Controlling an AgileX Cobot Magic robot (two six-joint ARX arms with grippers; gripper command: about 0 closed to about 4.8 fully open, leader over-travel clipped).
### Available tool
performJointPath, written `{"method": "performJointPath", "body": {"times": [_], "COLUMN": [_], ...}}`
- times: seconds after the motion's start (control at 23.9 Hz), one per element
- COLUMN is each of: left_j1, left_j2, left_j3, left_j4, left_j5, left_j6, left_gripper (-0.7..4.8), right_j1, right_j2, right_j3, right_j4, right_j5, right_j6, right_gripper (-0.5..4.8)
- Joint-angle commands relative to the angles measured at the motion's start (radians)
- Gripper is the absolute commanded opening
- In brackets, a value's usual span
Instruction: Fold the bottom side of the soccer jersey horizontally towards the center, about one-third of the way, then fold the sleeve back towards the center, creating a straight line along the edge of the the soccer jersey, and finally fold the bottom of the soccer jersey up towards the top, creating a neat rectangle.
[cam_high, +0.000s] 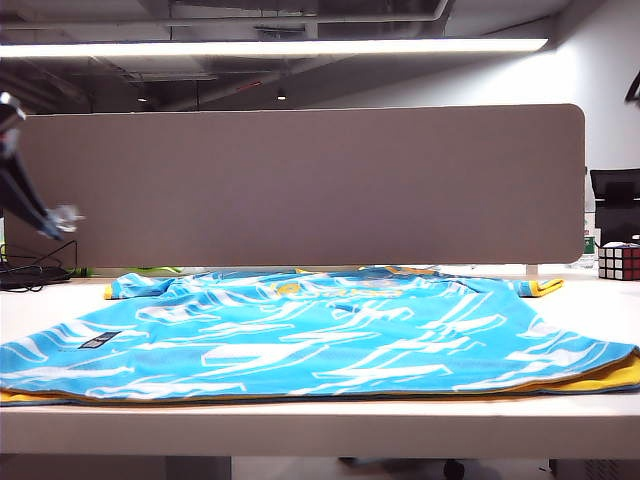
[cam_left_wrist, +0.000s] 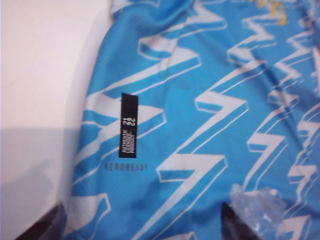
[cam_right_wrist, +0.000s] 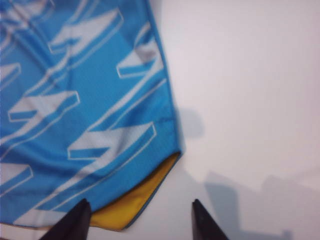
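Shirt: soccer jersey lies flat on the tabletop.
Left tool: spread, above the shirt.
Right tool: spread, over the hem corner.
Risk: slippery cloth may bunch up.

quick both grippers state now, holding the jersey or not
Left gripper: open, empty, above the sky-blue shiny soccer jersey near its black tag.
Right gripper: open, empty, over the jersey's yellow-lined hem corner.

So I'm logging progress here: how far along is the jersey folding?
No fold is done: the soccer jersey lies flat and spread on the table. The left gripper hangs open over the label side, the right gripper open over a yellow-lined hem corner; neither holds cloth. All three folds remain.
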Motion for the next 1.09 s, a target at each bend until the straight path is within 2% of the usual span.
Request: {"method": "performJointPath", "body": {"times": [0.04, 0.21, 0.38, 0.84, 1.0, 1.09], "left_j1": [0.003, 0.002, 0.002, 0.000, 0.000, -0.003], "left_j2": [0.031, 0.068, 0.097, 0.255, 0.314, 0.334], "left_j3": [0.022, 0.022, 0.021, 0.021, 0.021, 0.021], "left_j4": [-0.055, -0.102, -0.144, -0.167, -0.167, -0.167], "left_j5": [-0.002, -0.003, -0.047, -0.026, -0.015, 0.008], "left_j6": [0.051, 0.076, 0.121, 0.156, 0.160, 0.188], "left_gripper": [3.44, 3.44, 3.44, 3.44, 3.44, 3.44], "right_j1": [-0.025, -0.059, -0.067, -0.064, -0.060, -0.046], "right_j2": [0.090, 0.198, 0.264, 0.394, 0.433, 0.452], "right_j3": [0.016, 0.016, 0.016, 0.016, 0.016, 0.016], "right_j4": [-0.011, -0.009, 0.022, 0.171, 0.202, 0.214], "right_j5": [-0.070, -0.145, -0.158, -0.189, -0.241, -0.253], "right_j6": [-0.015, -0.028, -0.032, 0.003, 0.032, 0.034], "right_gripper": [2.80, 2.91, 2.98, 2.97, 2.97, 2.97]}}
